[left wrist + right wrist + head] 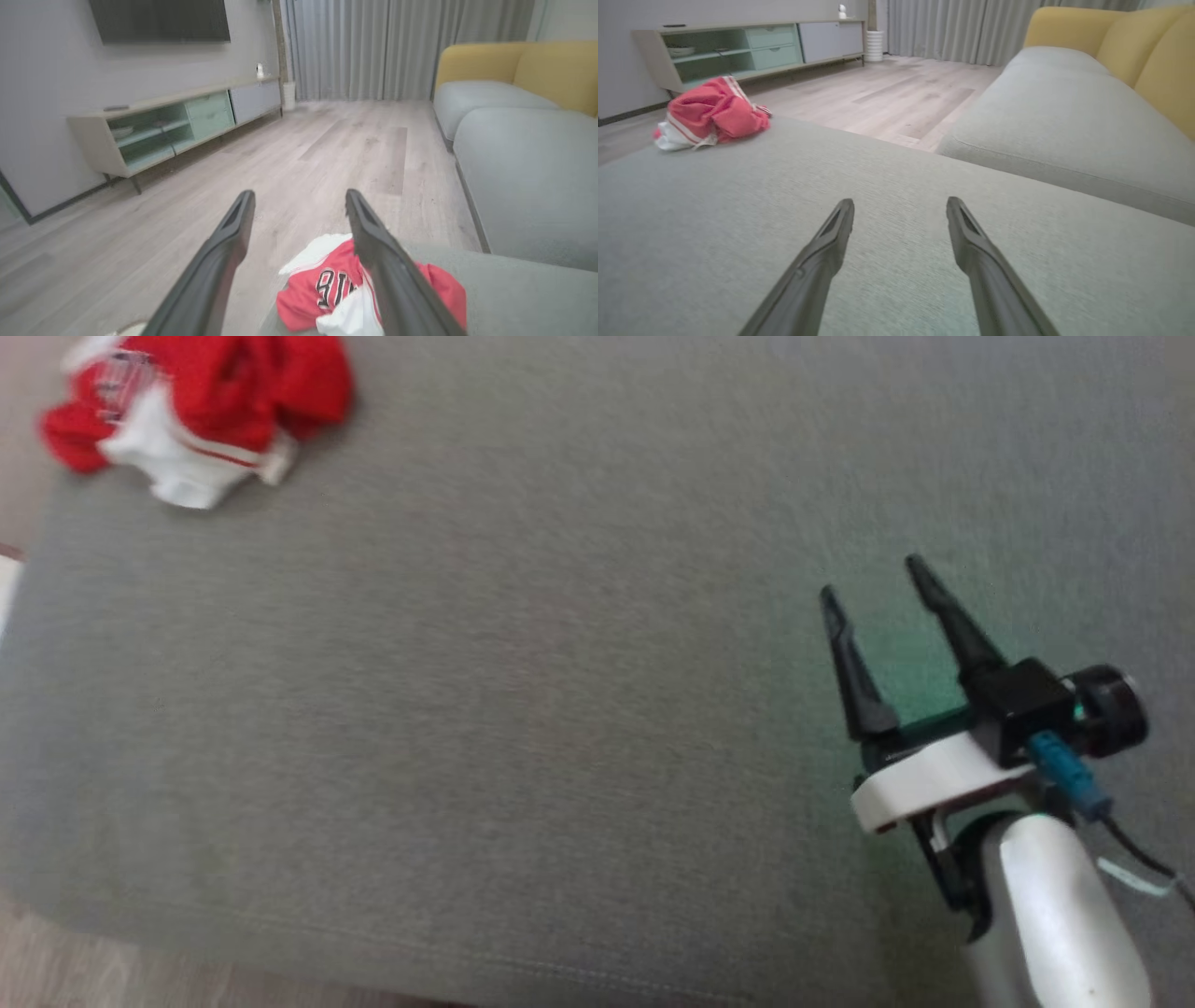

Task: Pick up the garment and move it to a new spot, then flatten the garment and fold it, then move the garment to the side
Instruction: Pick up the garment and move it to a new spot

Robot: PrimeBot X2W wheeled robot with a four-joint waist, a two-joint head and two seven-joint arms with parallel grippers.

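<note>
Left wrist view: we note the garment (308, 303), red and white, crumpled at the far left corner of the grey cushion (560, 709). Its black print is creased and we cannot read it. Left gripper (300, 195) is near it, jaws apart. Right gripper (870, 577) is well apart from it, jaws apart, empty.

garment (201, 411) on cushion's (523, 709) far-left corner

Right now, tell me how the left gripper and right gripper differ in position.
The left gripper is raised, short of the garment; the right gripper is far across the cushion from it. The left gripper points toward floor; the right gripper toward cushion. Both are open and empty.
</note>
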